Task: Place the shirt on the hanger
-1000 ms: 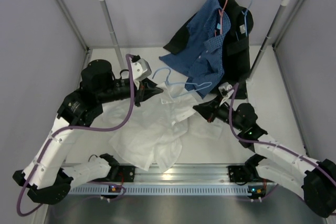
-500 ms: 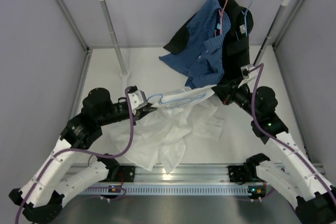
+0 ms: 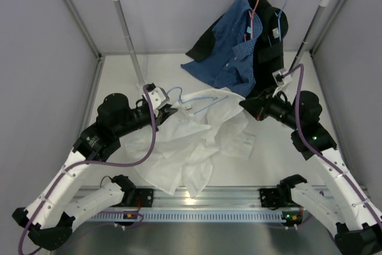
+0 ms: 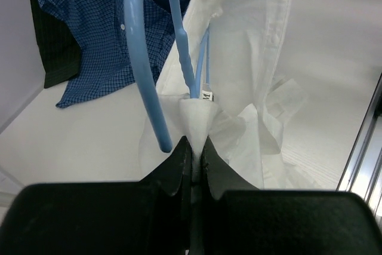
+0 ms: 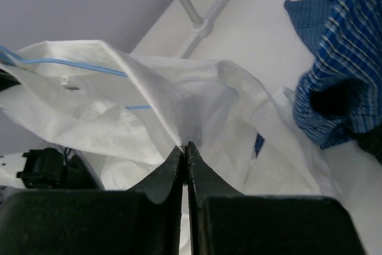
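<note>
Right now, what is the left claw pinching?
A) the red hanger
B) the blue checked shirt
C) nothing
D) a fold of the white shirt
D: in the left wrist view the left claw is shut on a fold of the white shirt, next to the light-blue hanger.

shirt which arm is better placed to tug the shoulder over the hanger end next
Right, probably: the right pincer pinches the shirt fabric just past the hanger's far end, while the left pincer pins the collar by the hook.
</note>
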`<act>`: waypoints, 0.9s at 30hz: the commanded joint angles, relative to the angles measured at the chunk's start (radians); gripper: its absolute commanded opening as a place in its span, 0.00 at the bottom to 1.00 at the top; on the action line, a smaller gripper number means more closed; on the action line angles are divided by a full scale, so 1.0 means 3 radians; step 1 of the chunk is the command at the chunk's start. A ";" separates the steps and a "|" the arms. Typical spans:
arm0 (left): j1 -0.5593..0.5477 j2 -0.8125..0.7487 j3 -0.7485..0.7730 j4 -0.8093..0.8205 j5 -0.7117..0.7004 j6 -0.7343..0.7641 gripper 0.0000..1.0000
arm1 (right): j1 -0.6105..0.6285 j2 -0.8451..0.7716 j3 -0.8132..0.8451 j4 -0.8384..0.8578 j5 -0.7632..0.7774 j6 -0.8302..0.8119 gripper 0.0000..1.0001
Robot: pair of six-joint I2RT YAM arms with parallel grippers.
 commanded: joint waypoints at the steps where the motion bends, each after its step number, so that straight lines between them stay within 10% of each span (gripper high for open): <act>1: 0.0014 0.0152 0.0225 0.0277 -0.0043 -0.0266 0.00 | 0.0056 -0.0003 0.0261 0.0325 -0.0452 0.0246 0.00; 12: 0.0014 0.0398 0.0751 0.0702 -0.0727 -0.0951 0.00 | 0.2080 0.0294 0.0681 0.0883 0.0477 0.0313 0.00; 19: 0.0014 0.0292 0.0661 0.0697 0.0565 -0.0926 0.00 | 0.2286 0.0432 0.0701 0.0393 0.1459 0.0094 0.01; 22: 0.0014 0.0143 0.0543 0.0605 0.0414 -0.0809 0.00 | 0.2286 0.0402 0.0737 0.0184 0.1430 0.0027 0.33; 27: 0.0014 0.0081 0.0425 0.0380 0.0346 -0.0547 0.00 | 0.2245 -0.0328 0.0492 -0.0317 0.1496 -0.0254 0.50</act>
